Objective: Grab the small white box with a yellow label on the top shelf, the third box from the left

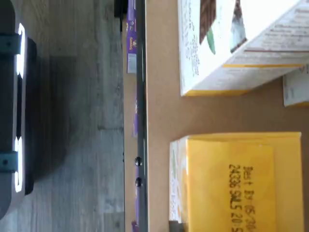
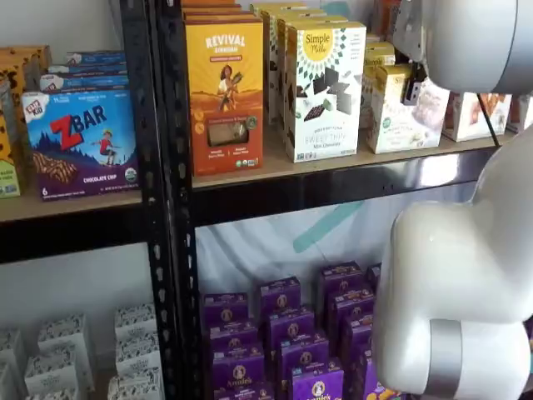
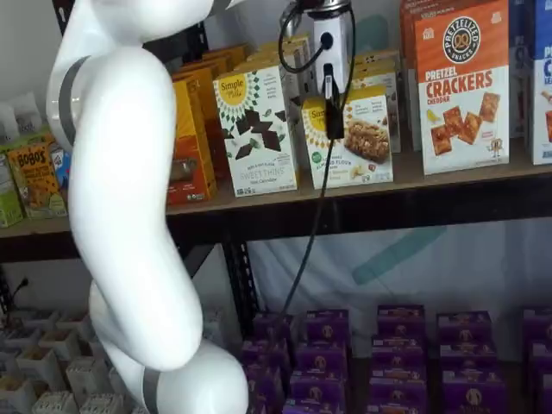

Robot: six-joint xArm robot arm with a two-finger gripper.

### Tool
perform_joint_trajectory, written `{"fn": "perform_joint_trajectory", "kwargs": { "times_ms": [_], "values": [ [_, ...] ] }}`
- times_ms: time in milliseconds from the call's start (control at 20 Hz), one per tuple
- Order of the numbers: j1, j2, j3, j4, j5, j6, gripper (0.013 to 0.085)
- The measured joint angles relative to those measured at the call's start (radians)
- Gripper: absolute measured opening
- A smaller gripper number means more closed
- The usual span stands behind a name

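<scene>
Your tool (image 3: 334,108) hangs in front of the small white box (image 3: 349,138) on the top shelf (image 3: 448,177), its black fingers (image 3: 333,116) seen as one dark strip against the box's yellow-labelled face, so you cannot tell whether they are spread or closed. The box stands just beside the taller white box (image 3: 254,129) with chocolate squares, and the orange crackers box (image 3: 461,86) is on its other side. From the wrist view, its yellow top (image 1: 241,181) lies right below.
</scene>
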Motion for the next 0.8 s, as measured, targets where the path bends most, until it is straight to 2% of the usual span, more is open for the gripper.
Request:
{"fn": "perform_joint_trajectory", "kwargs": {
  "times_ms": [300, 800],
  "values": [
    [-0.017, -0.010, -0.011, 0.005, 0.043, -0.012, 0.0370],
    [-0.063, -0.090, -0.007, 0.034, 0.206, -0.035, 0.0370]
  ]
}}
